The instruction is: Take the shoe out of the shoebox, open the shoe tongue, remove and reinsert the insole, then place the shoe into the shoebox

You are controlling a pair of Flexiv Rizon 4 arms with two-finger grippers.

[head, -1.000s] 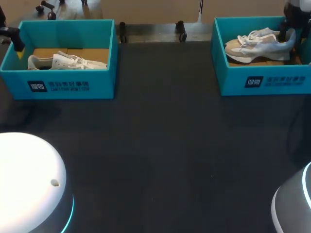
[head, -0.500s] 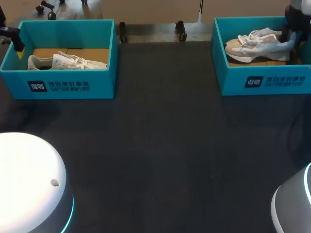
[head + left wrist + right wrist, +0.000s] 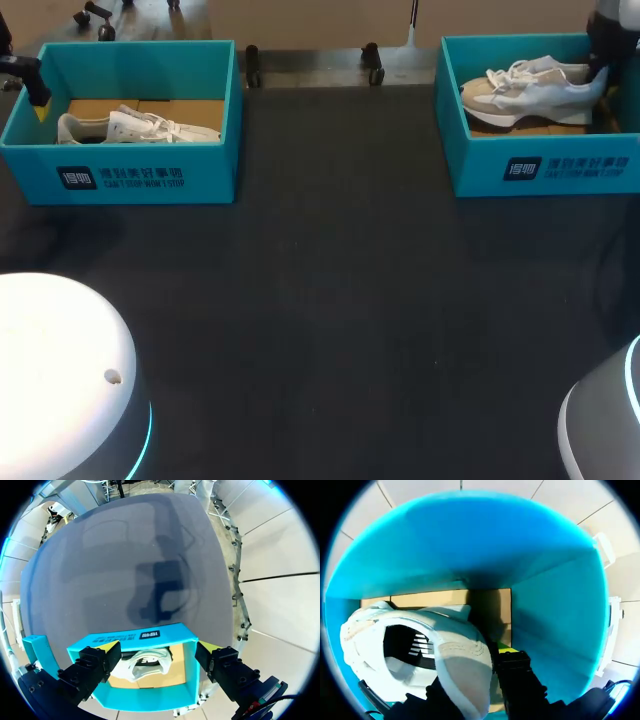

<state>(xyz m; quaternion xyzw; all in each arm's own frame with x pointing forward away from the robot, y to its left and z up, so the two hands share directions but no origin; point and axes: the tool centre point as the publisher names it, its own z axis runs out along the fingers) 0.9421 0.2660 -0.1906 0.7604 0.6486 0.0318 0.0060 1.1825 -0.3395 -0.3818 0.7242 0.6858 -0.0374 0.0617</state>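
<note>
Across the dark tabletop [image 3: 330, 300], at its far right, the right tool [image 3: 477, 675] pinches the heel of the shoe [image 3: 530, 88]. The shoe has risen a little and slid sideways inside its shoebox [image 3: 540, 170], so I judge the taking out has begun. The left tool [image 3: 160, 650] hangs spread over the other box [image 3: 130, 175].

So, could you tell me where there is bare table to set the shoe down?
The table is bare between the left shoebox and the right shoebox, and in front of both. It is crowded inside the right shoebox, where the right gripper grips the shoe.
</note>
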